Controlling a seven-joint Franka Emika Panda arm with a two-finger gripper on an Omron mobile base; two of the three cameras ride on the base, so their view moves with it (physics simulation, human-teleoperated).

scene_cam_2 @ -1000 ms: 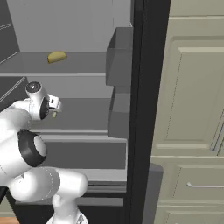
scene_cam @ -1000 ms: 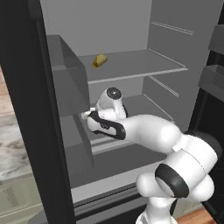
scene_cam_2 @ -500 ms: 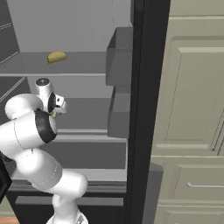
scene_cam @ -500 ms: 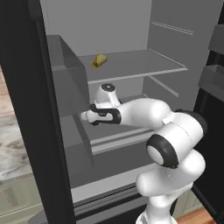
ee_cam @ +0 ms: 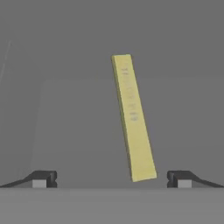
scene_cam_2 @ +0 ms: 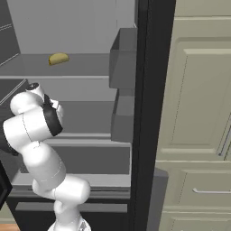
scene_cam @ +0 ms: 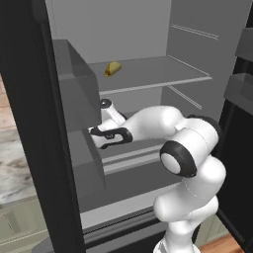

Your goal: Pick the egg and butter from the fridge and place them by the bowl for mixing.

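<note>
reach for the butter inside the fridge (scene_cam: 148,29). in the hand view the gripper (ee_cam: 111,178) has its two fingertips (ee_cam: 43,178) spread wide with nothing between them yet; the butter (ee_cam: 132,116) lies on the grey lower shelf, straight ahead of the gripper, its near end just short of the gap and slightly toward the right tip, the stick leaning a little off the approach line. to do this step well, judged from here: roll the wrist so the fingers meet the long flat sides, advance until the stick sits between the pads, then close gently. a folded yellow-green food item (scene_cam: 112,68) rests on the shelf above the gripper; it is not the target.
</note>
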